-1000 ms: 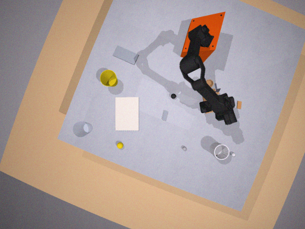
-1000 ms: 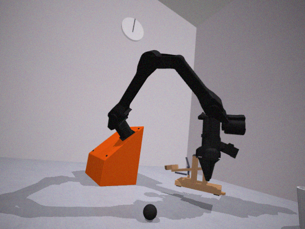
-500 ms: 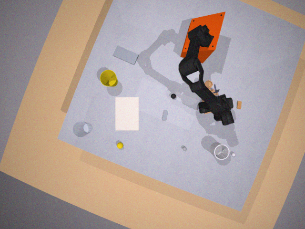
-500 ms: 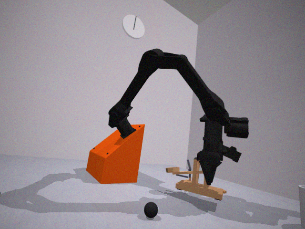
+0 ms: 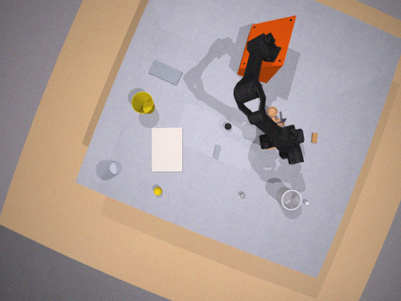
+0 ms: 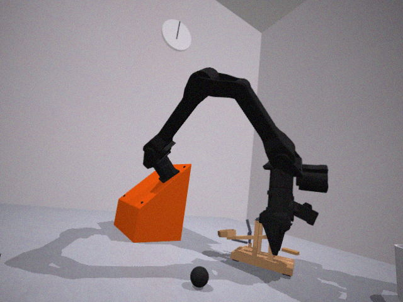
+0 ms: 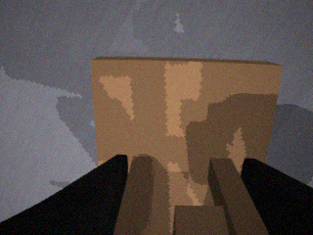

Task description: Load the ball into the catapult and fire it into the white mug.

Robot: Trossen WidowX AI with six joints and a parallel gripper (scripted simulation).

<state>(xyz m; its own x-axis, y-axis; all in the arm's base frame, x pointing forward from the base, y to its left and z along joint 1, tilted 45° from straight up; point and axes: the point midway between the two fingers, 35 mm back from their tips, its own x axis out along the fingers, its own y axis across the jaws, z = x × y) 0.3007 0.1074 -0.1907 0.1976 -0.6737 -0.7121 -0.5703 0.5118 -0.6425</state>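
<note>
Two dark fingers of my claw (image 6: 276,248) stand about half open, clamped on the wooden frame of the catapult (image 6: 260,257); the wrist view shows the narrow uprights between them, each finger against a side. I point straight down from above.

Catapult sits on the tabletop (image 5: 200,226) just in front of my orange base block (image 6: 152,207). Its long base runs left-right in the exterior view; the throwing arm ends in a cup (image 6: 226,232) that points toward the base block side, near level.

Ball (image 5: 227,126), black, lies loose on the tabletop, apart from the catapult, on its cup side. White mug (image 5: 291,199) stands nearer the tabletop's edge, well apart from the catapult, with bare surface between them. Small tan block (image 5: 314,137) lies just beside my wrist.
</note>
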